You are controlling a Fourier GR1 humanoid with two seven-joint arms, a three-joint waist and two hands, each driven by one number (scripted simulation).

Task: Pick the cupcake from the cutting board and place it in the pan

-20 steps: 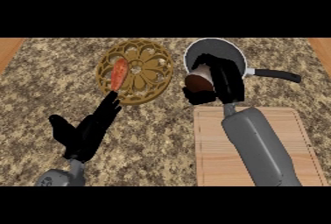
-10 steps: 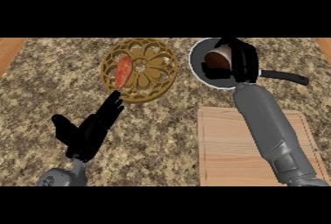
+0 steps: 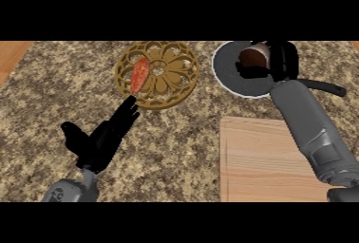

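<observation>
Brown cupcake (image 3: 252, 58) is now sitting up at about 1 o'clock in the view, over the dark inside of the pan (image 3: 235, 76), with the right hand (image 3: 279, 61) curled round it from the right side. A second ago that hand was holding it right at the pan's near rim, just off the top edge of the cutting board (image 3: 270, 161). Half a second ago it was already over the pan, and now it's pushed a bit further toward the far side. So the carry part looks basically done to me, and what's left is lowering and letting go.

Can't really tell whether the cupcake's base is touching the pan floor yet or hanging just above it, since the fingers hide the bottom. If it's still up in the air, opening now could tip it on landing, so I'd want it set down flat first.

Pan handle (image 3: 326, 87) sticks out toward 3 o'clock, passing behind the grey forearm. The board at 5 o'clock has nothing on it now.

Over at 11 o'clock there's a gold patterned trivet (image 3: 157, 73) with an orange-red strip of something (image 3: 139, 76) lying on it, hasn't budged. Left hand (image 3: 101, 137) is parked at 8 o'clock, fingers straight and spread, pointing up toward the trivet, same as before.
</observation>
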